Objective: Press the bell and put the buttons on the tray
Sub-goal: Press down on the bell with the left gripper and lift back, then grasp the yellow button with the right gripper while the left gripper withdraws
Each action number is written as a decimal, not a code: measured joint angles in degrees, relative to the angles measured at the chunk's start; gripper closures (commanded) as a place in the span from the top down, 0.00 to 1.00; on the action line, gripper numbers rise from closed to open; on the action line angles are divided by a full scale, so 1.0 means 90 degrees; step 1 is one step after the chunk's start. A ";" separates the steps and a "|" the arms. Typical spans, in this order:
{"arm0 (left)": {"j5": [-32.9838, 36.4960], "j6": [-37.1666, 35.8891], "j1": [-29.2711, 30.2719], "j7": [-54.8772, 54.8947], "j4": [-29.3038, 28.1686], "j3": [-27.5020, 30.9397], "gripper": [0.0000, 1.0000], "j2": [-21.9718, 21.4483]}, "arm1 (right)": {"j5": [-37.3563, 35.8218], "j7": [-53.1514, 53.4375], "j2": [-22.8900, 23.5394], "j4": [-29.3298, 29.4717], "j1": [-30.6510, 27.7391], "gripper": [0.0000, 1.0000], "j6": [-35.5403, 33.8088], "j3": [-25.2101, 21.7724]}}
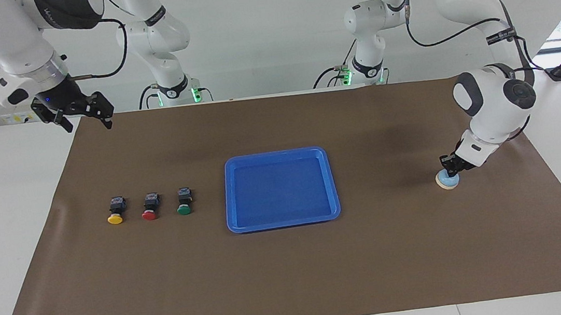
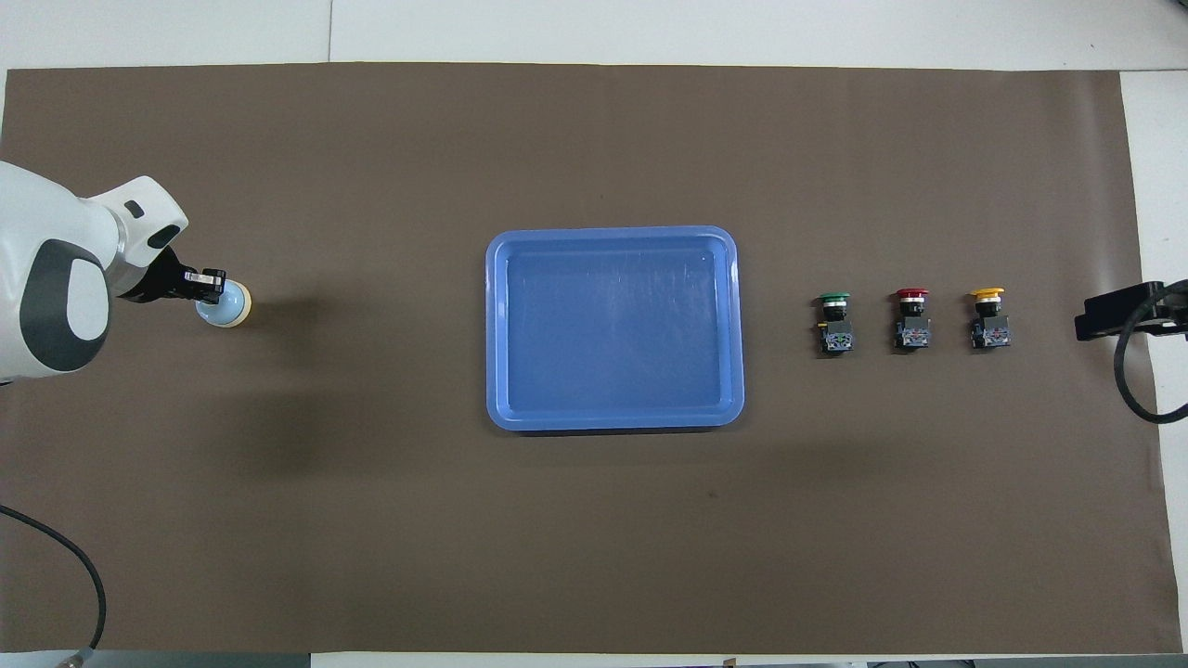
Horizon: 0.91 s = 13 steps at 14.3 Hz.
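Note:
The bell (image 1: 446,182) (image 2: 230,307), light blue on a cream base, stands on the brown mat at the left arm's end. My left gripper (image 1: 450,168) (image 2: 210,284) is shut, its tips down on the bell's top and hiding the knob. Three buttons lie in a row toward the right arm's end: yellow (image 1: 115,217) (image 2: 989,320), red (image 1: 149,213) (image 2: 911,320), green (image 1: 184,207) (image 2: 835,325). The blue tray (image 1: 281,188) (image 2: 613,329) sits mid-table with nothing in it. My right gripper (image 1: 89,125) hangs open in the air over the mat's edge by the right arm's base.
A brown mat (image 1: 292,271) covers most of the white table. A black cable (image 2: 1137,371) loops over the mat's edge at the right arm's end, beside the yellow button.

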 measured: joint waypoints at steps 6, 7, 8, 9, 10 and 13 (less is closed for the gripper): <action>0.0002 -0.0201 0.0010 0.0019 0.0094 0.0019 0.00 0.0000 | 0.0000 -0.0207 -0.0031 -0.0297 -0.0163 1.00 0.0525 0.0000; 0.0002 -0.0490 0.0007 0.0021 0.0258 0.0018 0.00 -0.0004 | 0.0000 -0.0388 -0.0025 -0.0450 -0.0280 1.00 0.0776 -0.0002; 0.0002 -0.0846 0.0005 0.0021 0.0497 0.0015 0.08 -0.0011 | 0.0000 -0.0569 0.0000 -0.0623 -0.0426 1.00 0.1028 -0.0005; 0.0002 -0.1255 0.0002 0.0023 0.0790 0.0011 0.44 -0.0029 | 0.0000 -0.0758 0.0080 -0.0780 -0.0600 1.00 0.1243 -0.0008; 0.0002 -0.1627 0.0000 0.0024 0.1060 0.0003 0.83 -0.0062 | 0.0000 -0.0938 0.0232 -0.0892 -0.0777 1.00 0.1466 -0.0012; 0.0003 -0.2301 -0.0062 0.0005 0.1414 -0.0022 1.00 -0.0326 | 0.0003 -0.1138 0.0918 -0.1037 -0.0981 0.99 0.2452 -0.0026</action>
